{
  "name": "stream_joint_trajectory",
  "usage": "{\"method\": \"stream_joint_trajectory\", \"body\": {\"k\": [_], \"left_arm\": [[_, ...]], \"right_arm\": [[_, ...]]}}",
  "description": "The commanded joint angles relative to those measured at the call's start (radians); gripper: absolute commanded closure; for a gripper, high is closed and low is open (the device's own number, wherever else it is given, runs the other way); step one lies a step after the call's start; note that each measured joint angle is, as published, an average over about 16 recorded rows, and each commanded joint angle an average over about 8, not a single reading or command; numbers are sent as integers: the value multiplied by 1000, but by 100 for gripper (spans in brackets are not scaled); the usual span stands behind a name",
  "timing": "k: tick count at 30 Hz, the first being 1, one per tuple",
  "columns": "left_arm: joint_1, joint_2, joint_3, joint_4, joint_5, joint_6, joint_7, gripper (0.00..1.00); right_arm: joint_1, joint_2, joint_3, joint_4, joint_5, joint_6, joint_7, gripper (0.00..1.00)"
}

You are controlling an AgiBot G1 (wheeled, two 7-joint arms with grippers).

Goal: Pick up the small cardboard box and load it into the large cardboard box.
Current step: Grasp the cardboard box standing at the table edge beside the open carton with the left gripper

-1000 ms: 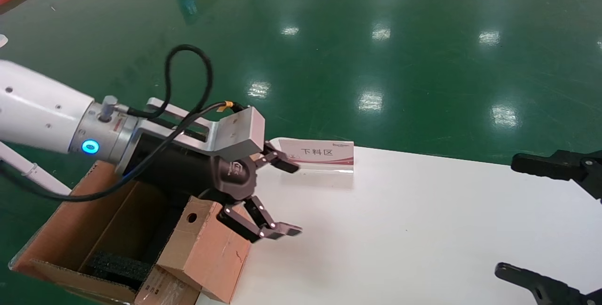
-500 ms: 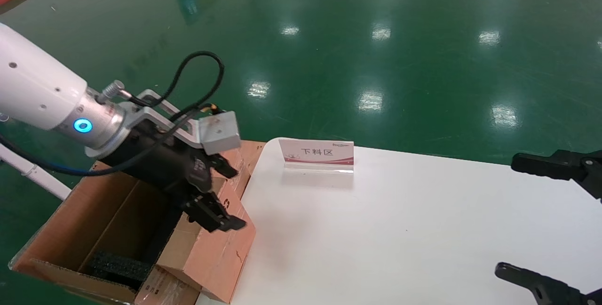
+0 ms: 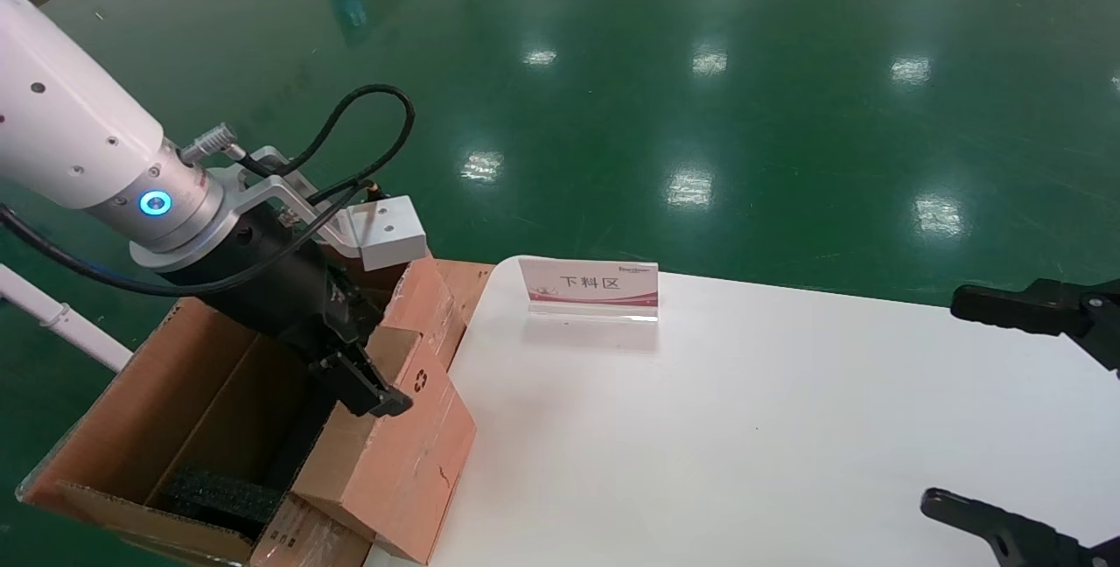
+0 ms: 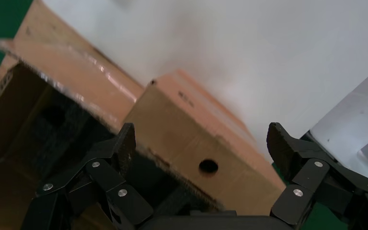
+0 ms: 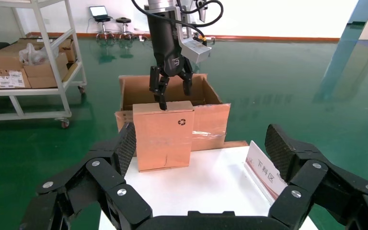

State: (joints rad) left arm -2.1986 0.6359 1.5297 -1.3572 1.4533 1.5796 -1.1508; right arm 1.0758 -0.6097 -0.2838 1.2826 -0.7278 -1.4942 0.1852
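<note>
The small cardboard box (image 3: 394, 453) stands upright at the table's left edge, against a flap of the large cardboard box (image 3: 149, 401). Its recycling symbol faces the table. My left gripper (image 3: 367, 367) points down over the small box's top edge, open, with the jaws on either side of it and not touching. The left wrist view shows the box's top face and round hole (image 4: 208, 166) between my open left gripper (image 4: 202, 143). In the right wrist view the small box (image 5: 163, 136) stands before the large carton (image 5: 211, 120). My right gripper (image 3: 958, 401) is open and idle at the table's right.
A small sign stand (image 3: 588, 287) is at the white table's (image 3: 744, 427) far edge. Black foam (image 3: 219, 493) lies inside the carton. A shelf rack with boxes (image 5: 28, 62) stands on the green floor beyond.
My left gripper swung left from over the table, turned to point down, and dropped to the small box's top. The small box and right arm have not moved.
</note>
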Motion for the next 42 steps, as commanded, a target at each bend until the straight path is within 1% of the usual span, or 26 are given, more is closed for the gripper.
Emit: {"method": "stream_joint_trajectory", "body": {"k": [1, 8, 18, 28, 42], "left_arm": [[-31, 12, 51, -1, -1, -2, -25, 0], [-71, 39, 164, -1, -30, -17, -74, 0], [-94, 54, 258, -1, -32, -35, -116, 0], [-102, 49, 306, -1, -54, -49, -126, 0], [-146, 30, 330, -1, -95, -53, -104, 0]], "right_arm": [[0, 0, 0, 0, 0, 0, 0, 0], [0, 0, -1, 0, 0, 0, 0, 0], [0, 1, -1, 0, 1, 1, -1, 0], [0, 1, -2, 0, 1, 1, -1, 0], [1, 1, -3, 0, 2, 1, -1, 0]]}}
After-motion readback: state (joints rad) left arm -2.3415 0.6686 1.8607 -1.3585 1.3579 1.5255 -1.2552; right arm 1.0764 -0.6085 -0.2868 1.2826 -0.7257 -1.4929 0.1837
